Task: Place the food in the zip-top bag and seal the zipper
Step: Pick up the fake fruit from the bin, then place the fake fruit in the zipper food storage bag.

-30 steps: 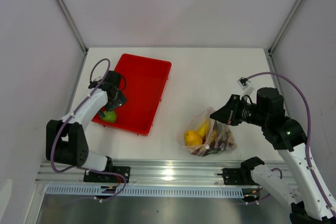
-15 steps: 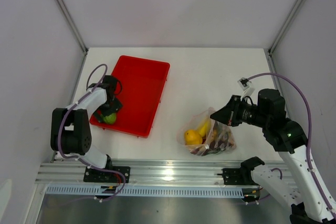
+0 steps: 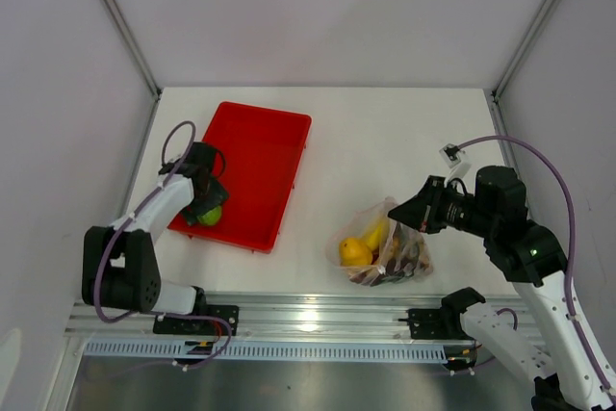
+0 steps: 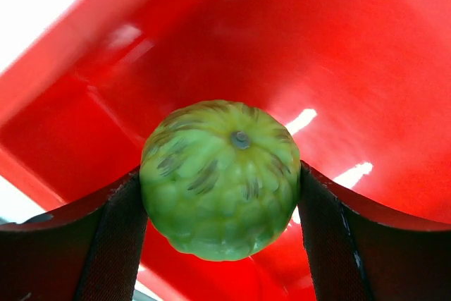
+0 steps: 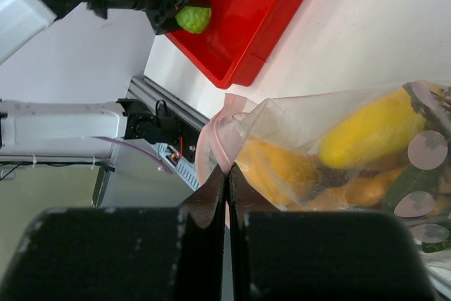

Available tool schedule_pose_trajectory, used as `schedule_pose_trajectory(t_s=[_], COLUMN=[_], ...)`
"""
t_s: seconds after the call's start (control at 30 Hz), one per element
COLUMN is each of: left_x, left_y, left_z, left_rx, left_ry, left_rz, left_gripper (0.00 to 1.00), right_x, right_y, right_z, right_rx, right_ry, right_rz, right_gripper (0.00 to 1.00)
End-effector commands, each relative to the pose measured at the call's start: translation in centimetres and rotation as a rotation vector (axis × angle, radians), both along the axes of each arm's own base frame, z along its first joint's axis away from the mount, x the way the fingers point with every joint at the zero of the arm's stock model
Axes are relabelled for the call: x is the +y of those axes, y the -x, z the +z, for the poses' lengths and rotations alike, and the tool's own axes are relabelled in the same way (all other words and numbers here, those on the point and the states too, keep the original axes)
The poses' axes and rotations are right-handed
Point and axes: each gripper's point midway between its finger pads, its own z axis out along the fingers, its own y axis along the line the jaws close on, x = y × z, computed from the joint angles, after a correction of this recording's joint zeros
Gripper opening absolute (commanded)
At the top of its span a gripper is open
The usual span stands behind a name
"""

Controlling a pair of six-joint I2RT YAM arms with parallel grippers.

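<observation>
**Custard apple gripped in the tray while the bag mouth is held up to receive it**

The left pincer is closed on the green custard apple, one finger pressing each flank and the stem dimple facing the wrist camera. Gripping across the widest part makes sense, since a round, bumpy toy would likely squirt out of anything off-centre. The custard apple sits in the 7 o'clock corner of the red tray, which lies toward 10 o'clock on the bench. Whether the custard apple is off the tray floor yet cannot be told.

Well apart, toward 5 o'clock on the bench, the zip-top bag rests with the yellow mango, an orange fruit and darker pieces already inside. The right pincer is shut tight on the bag's mouth edge, with the pinkish zipper running up from between its fingertips. That hold appears meant to lift one lip so the crinkly film does not collapse, leaving an opening on the bag's 10 o'clock side, toward the tray.

The custard apple is the only food seen outside the bag, so the filling looks nearly done and the sealing not yet begun. The carry calls for a steady squeeze and a drop well past the lip. A custard apple landing on the zipper could fold the mouth shut or tug the film out of the right pincer.
</observation>
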Motion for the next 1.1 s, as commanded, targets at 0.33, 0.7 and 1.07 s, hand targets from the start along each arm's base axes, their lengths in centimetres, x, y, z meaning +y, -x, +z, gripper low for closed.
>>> schedule_pose_trajectory(t_s=[0.33, 0.7, 1.07], left_x=[-20.5, -31.4, -36.7], left_y=[3.7, 15.1, 17.5], left_z=[18.8, 24.5, 24.7], left_rx=[-0.703, -0.752, -0.707], left_ry=[0.535, 0.887, 0.948], left_rz=[-0.878, -1.397, -1.498], left_gripper=[0.01, 0.01, 0.01], right_x=[-1.4, -1.7, -1.9], right_y=[-0.8, 0.1, 1.1], right_z=[0.5, 3.5, 3.7], right_rx=[0.01, -0.005, -0.005], right_ry=[0.007, -0.051, -0.066], right_rz=[-0.133, -0.159, -0.151], right_gripper=[0.0, 0.0, 0.0])
